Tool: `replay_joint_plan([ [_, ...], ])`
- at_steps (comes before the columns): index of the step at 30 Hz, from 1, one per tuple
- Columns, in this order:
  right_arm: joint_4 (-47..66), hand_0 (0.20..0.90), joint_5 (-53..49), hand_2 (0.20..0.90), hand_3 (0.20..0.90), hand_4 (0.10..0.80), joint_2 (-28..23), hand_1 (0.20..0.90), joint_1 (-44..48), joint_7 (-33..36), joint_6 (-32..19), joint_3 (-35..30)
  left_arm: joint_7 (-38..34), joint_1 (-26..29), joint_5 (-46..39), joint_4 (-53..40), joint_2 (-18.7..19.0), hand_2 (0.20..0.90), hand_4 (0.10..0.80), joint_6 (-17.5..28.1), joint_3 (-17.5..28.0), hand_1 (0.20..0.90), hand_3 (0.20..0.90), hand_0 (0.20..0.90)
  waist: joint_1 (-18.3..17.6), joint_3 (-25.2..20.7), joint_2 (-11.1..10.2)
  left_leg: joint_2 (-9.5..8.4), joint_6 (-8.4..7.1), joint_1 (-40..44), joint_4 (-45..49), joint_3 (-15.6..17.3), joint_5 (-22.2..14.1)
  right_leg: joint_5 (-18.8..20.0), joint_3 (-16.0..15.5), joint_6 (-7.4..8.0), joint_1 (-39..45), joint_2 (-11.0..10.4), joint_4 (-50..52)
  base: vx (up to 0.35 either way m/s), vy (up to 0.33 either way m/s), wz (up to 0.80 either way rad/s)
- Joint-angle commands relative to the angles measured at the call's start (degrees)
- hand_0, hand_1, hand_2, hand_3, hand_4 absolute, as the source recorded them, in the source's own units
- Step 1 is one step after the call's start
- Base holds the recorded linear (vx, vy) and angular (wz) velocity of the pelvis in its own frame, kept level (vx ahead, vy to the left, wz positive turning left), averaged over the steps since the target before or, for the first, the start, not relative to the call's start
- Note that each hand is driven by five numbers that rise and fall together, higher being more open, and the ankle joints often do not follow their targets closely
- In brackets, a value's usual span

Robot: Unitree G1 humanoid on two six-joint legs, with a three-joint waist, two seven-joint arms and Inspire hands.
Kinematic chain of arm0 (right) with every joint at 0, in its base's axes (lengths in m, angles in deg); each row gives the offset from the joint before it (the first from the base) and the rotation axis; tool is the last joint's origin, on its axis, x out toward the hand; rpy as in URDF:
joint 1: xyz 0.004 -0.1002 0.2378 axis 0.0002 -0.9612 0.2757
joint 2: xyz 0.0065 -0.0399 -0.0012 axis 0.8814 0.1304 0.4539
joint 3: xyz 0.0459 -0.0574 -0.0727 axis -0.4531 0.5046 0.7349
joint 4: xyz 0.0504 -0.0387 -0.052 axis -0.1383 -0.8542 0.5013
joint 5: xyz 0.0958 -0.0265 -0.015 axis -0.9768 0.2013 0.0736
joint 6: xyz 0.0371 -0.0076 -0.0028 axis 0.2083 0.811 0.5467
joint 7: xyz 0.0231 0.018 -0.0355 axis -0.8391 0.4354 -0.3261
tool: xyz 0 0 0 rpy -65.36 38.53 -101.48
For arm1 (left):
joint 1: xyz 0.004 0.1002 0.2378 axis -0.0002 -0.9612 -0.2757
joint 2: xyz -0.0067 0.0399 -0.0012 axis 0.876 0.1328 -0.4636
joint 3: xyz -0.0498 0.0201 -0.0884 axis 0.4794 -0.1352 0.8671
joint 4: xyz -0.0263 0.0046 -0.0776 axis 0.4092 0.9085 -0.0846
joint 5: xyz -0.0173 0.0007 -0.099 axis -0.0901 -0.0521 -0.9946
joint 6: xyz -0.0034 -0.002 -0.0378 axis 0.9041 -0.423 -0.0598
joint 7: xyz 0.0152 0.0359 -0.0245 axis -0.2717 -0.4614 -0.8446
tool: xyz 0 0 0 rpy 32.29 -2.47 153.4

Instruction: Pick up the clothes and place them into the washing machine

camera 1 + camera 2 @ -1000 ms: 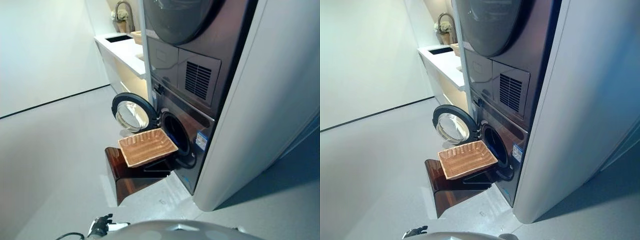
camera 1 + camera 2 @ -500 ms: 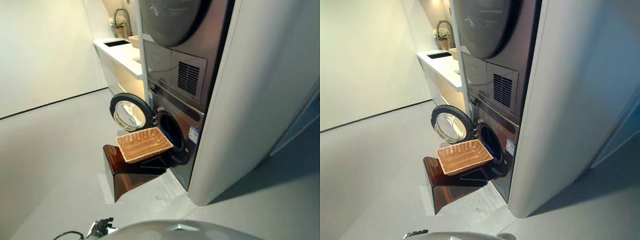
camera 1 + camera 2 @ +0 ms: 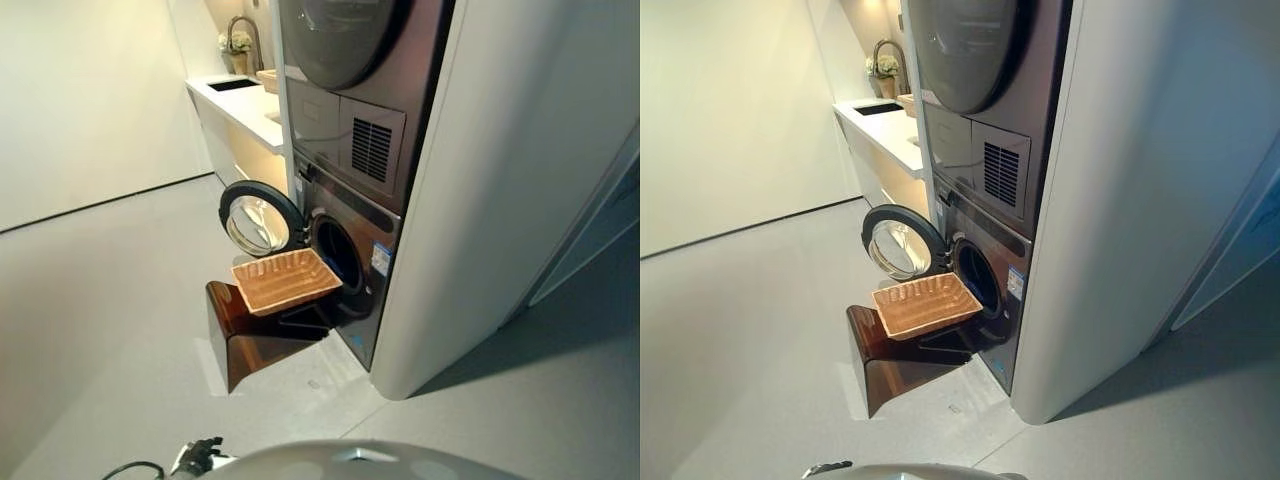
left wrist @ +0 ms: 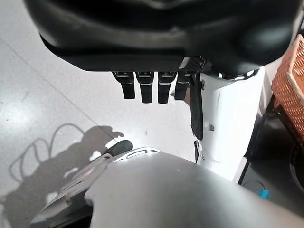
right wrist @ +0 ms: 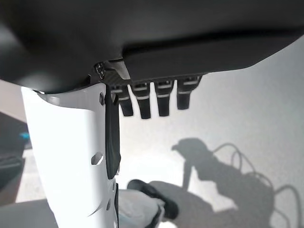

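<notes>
The washing machine [image 3: 345, 250] stands with its round door [image 3: 255, 218] swung open to the left and its dark drum [image 3: 338, 262] showing. The shallow wicker basket [image 3: 285, 280] rests on the low dark brown box [image 3: 250, 340] in front of the drum, and its woven bottom is bare. My left hand [image 3: 197, 457] hangs low by my side. In the left wrist view its fingers [image 4: 142, 88] are relaxed and hold nothing. My right hand [image 5: 142, 33] also hangs with relaxed fingers [image 5: 152, 102] above the floor and holds nothing.
A dryer [image 3: 345, 40] is stacked on the washing machine. A white cabinet side [image 3: 500, 180] flanks the machines on the right. A white counter [image 3: 240, 95] with a sink, a tap and flowers [image 3: 232, 43] runs behind. Grey floor [image 3: 110, 290] spreads to the left.
The whole picture has shifted, so the camera has moved. The basket, box and machine door stand as before. Both hands still hang at my sides.
</notes>
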Motion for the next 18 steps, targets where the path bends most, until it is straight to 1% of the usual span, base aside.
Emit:
replay_joint_plan([
  [1,-1.07,0.900,-0.96,0.900,0.900,0.800,0.06,0.900,3.58,0.73,0.06,1.21,0.05,2.66,0.83,-0.33,-2.75,0.900,0.800,1.56,0.66,0.900,0.900,0.900,-1.43,-0.89,-1.86,-0.36,-1.82,-0.59,-2.27,-0.66,1.32,12.47,-1.20,3.72,7.87,-2.08,-20.11,-0.020,-0.005,-0.03],
  [18,-1.43,0.900,-0.77,0.900,0.900,0.800,0.01,0.900,3.84,0.41,0.15,1.92,0.07,2.75,1.16,-0.55,-3.04,0.900,0.800,1.35,-0.13,0.900,0.900,0.900,-1.41,-0.86,-1.75,-0.14,-1.86,-0.47,-2.46,-0.80,1.38,12.29,-1.44,3.64,8.23,-1.96,-20.39,-0.002,0.000,0.01],
])
